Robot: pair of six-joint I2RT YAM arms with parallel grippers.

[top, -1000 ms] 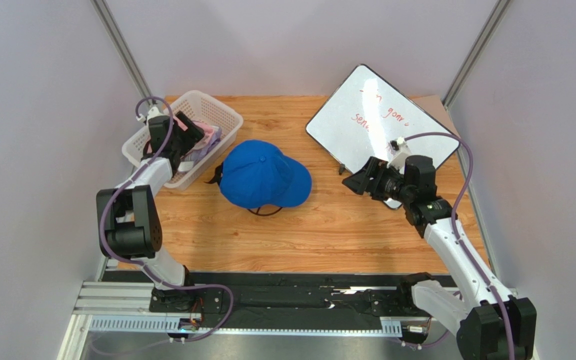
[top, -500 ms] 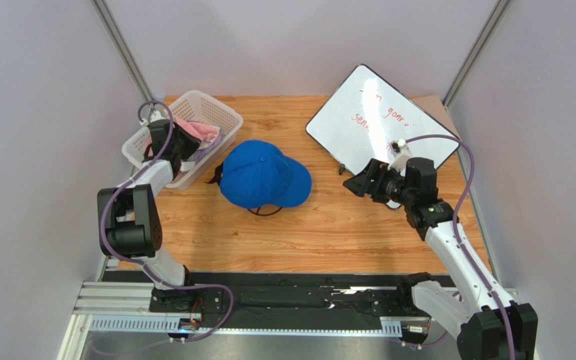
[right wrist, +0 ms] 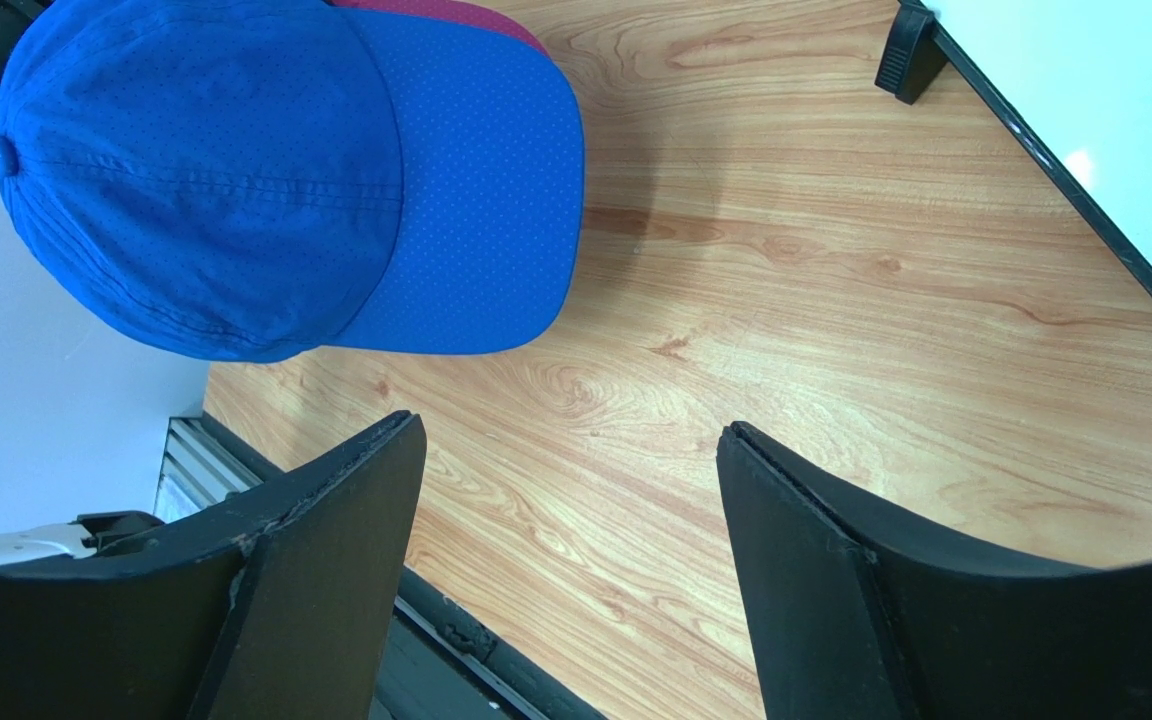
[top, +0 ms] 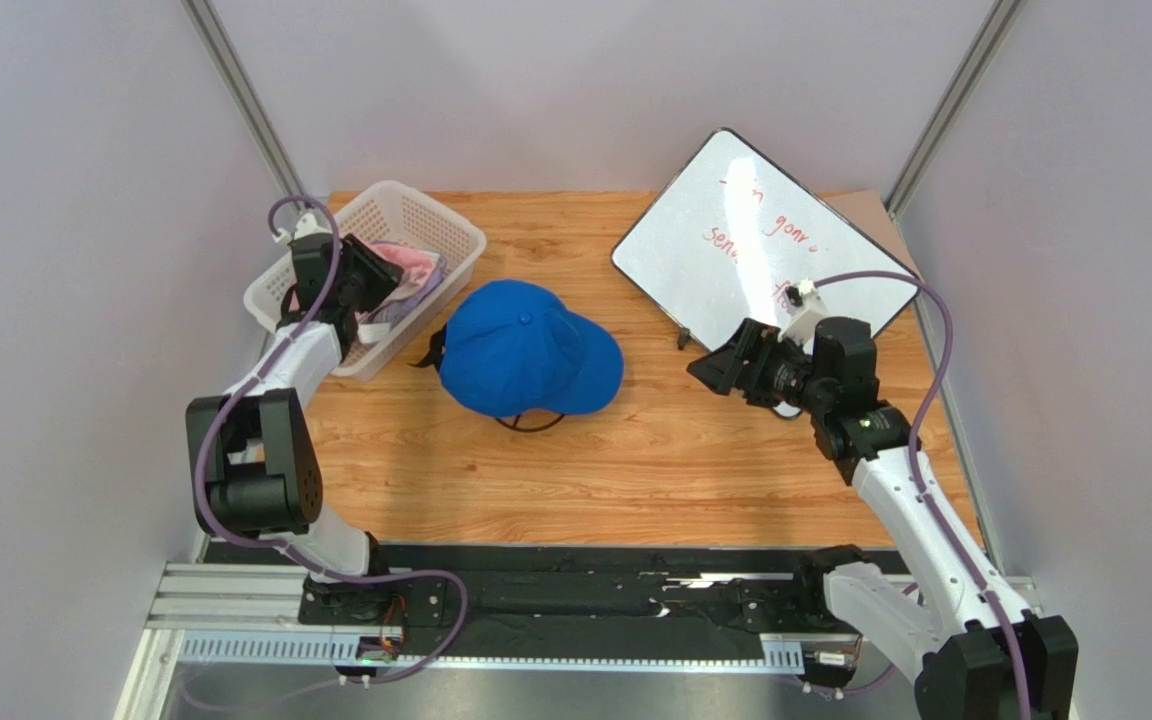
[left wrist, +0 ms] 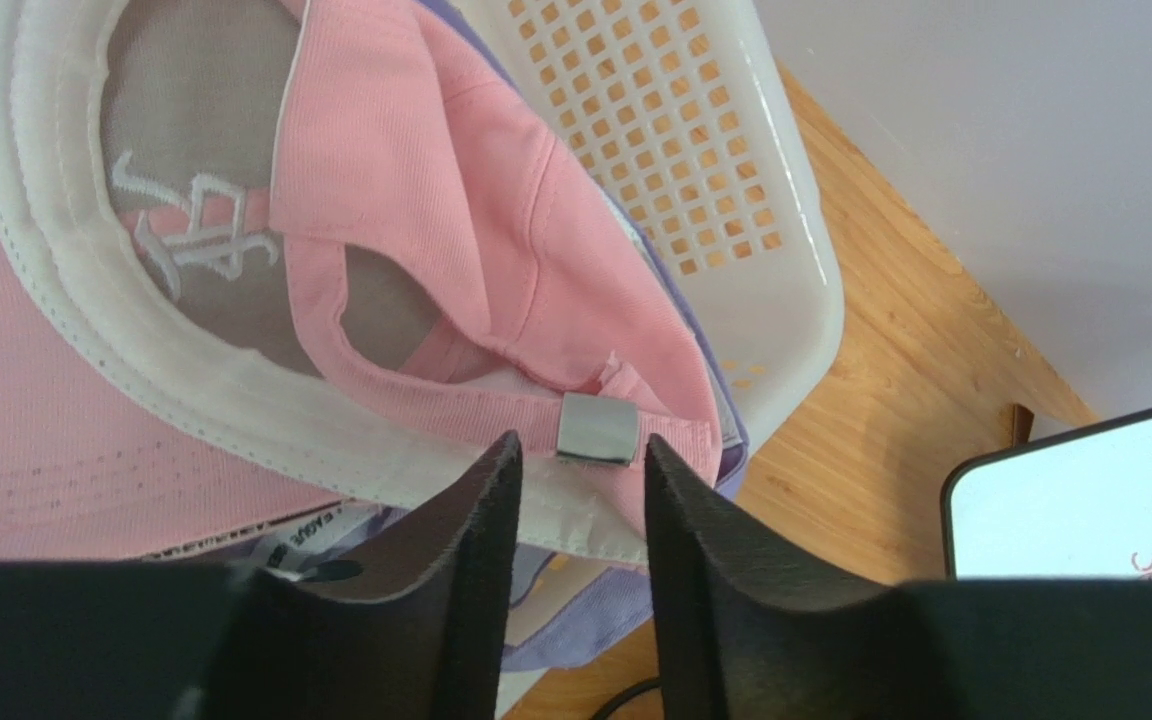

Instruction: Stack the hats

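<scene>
**Left gripper opening above the pink cap in the basket**

Your left gripper (left wrist: 581, 450) is above the white mesh basket (left wrist: 717, 195) at the far left of the table (top: 657, 465). Its fingers are opening from a narrow gap above the rear edge of the light pink cap (left wrist: 432, 195), just below the metal buckle on its strap. The cap lies with its inside facing you, so you see the white sweatband and the back of its embroidery. A lavender cap (left wrist: 605, 623) lies under it in the same basket.

Your right gripper (right wrist: 570, 432) hangs with its jaws spread wide and nothing between them. It is above bare wood on the right side, just near of the whiteboard (top: 755, 225).

Between the two arms, the royal blue cap (top: 522, 348) sits in the middle of the table, its brim pointing right. A magenta cap (right wrist: 440, 12) peeks out from under its brim. A loop of the black wire stand (top: 533, 426) shows at its near edge.
</scene>
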